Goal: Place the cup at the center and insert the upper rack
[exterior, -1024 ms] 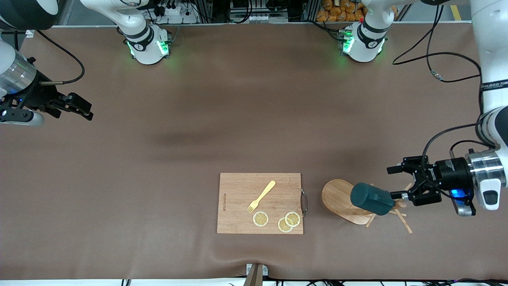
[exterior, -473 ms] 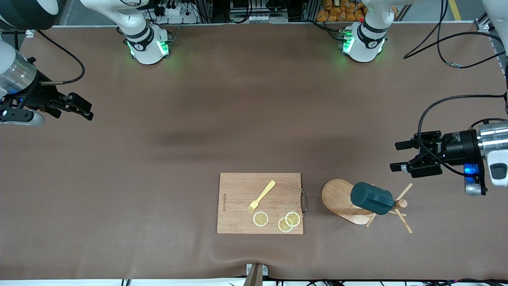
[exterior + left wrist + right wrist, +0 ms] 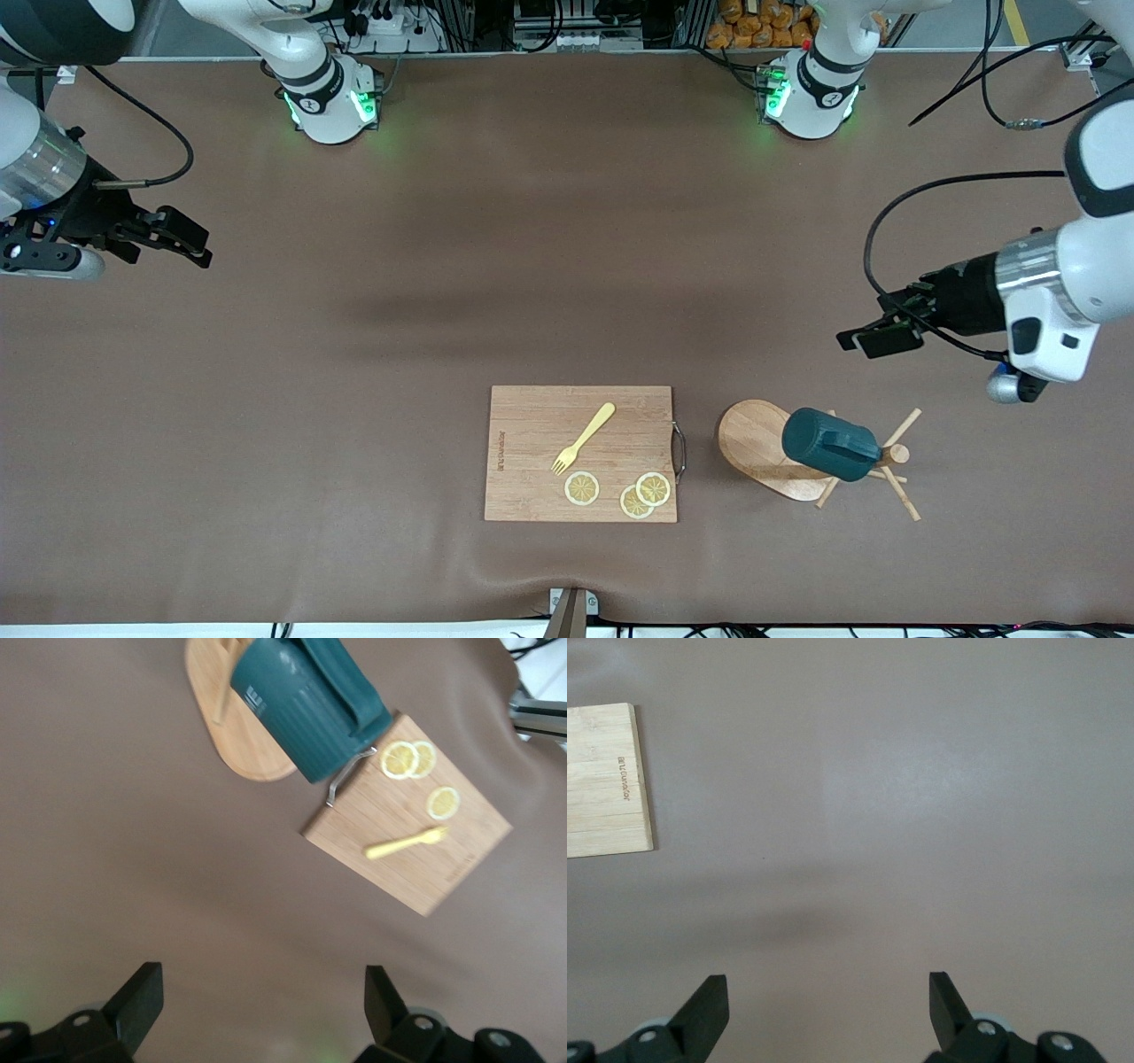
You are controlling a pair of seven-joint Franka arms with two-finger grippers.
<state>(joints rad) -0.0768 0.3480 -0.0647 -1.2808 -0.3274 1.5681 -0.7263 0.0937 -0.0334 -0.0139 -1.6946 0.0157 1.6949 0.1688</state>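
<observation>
Cup position: the small dark teal cylindrical mug (image 3: pixel 830 444) is seen lying tipped on the light wooden mug tree with oval base (image 3: pixel 762 447), beside the rectangular bamboo cutting board (image 3: pixel 580 453), toward the left arm's end of the table.
Cup axis: laid roughly along the table's length.
Left gripper (image 3: pixel 873 337): jaws released, empty, over bare table near the mug; judged the nearer arm.
Right gripper (image 3: pixel 182 241): jaws released, empty, waiting well apart.
</observation>
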